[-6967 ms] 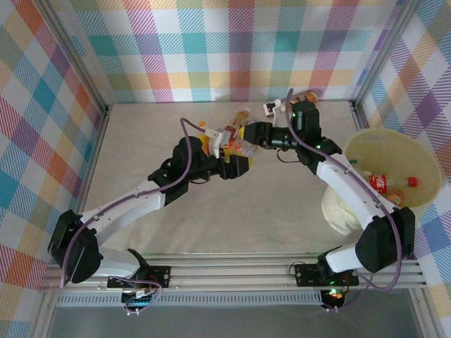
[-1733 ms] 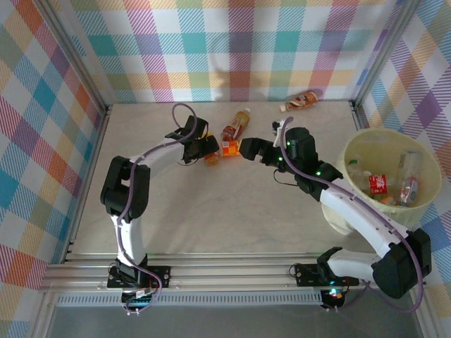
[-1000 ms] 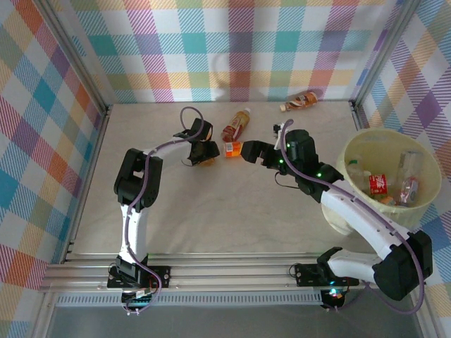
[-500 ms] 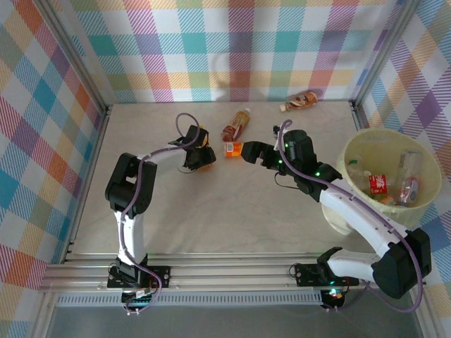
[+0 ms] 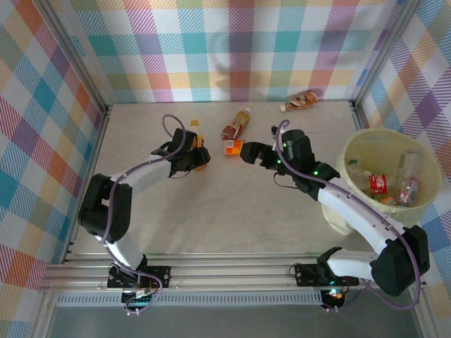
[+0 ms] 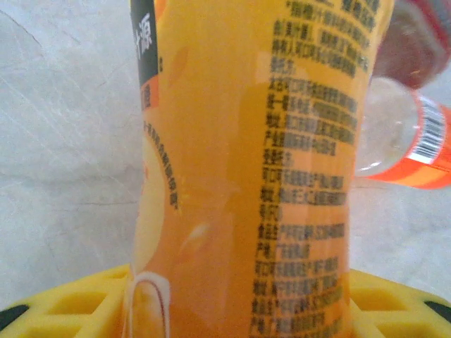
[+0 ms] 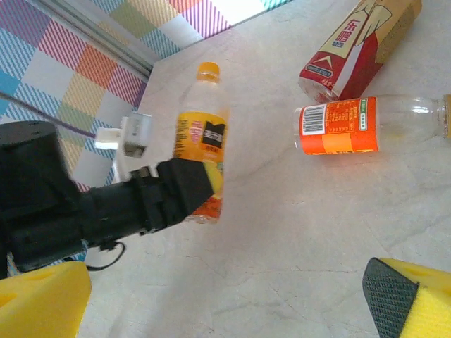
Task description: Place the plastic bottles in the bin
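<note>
Well away from the bin (image 5: 391, 132), on its left-arm side, the left gripper (image 5: 189, 160) is clamped on an orange bottle (image 5: 198, 151). The left wrist view looks straight along that orange bottle (image 6: 261, 176): its printed label runs up the middle, and the yellow fingers (image 6: 70, 304) press against its lower part on both sides. From the right wrist view the same orange bottle (image 7: 202, 155) shows its orange cap on top, with the left gripper (image 7: 206, 184) closed around the label's lower half. Whether its base touches the table (image 5: 232, 211) I cannot tell.

Between that bottle and the bin, the right gripper (image 5: 245, 151) has its fingers (image 7: 42, 299) spread wide apart with nothing between them. Just in front of them, on the side away from the bin, a clear bottle with an orange label (image 5: 232, 147) lies on its side. A red-labelled bottle (image 5: 237, 124) lies just beyond it, farther from the arm bases. Another brown bottle (image 5: 301, 101) lies by the back wall, nearer the bin than the others.

Inside the bin lie several bottles (image 5: 379, 183).
</note>
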`<move>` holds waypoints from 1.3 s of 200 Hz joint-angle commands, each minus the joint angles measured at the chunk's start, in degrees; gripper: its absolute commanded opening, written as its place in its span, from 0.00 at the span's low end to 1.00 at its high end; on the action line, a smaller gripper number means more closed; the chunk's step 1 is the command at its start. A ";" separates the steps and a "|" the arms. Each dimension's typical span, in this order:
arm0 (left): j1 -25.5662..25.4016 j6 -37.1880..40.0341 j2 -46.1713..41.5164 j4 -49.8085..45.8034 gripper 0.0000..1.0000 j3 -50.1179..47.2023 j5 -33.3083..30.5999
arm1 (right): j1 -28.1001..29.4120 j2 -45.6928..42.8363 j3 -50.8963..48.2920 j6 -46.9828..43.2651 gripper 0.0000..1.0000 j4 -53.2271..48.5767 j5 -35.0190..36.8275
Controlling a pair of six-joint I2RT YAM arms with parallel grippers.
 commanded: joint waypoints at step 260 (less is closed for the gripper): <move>-16.51 11.44 -20.40 21.81 0.51 -1.83 36.63 | 0.23 -1.16 0.43 0.68 1.00 27.36 -15.34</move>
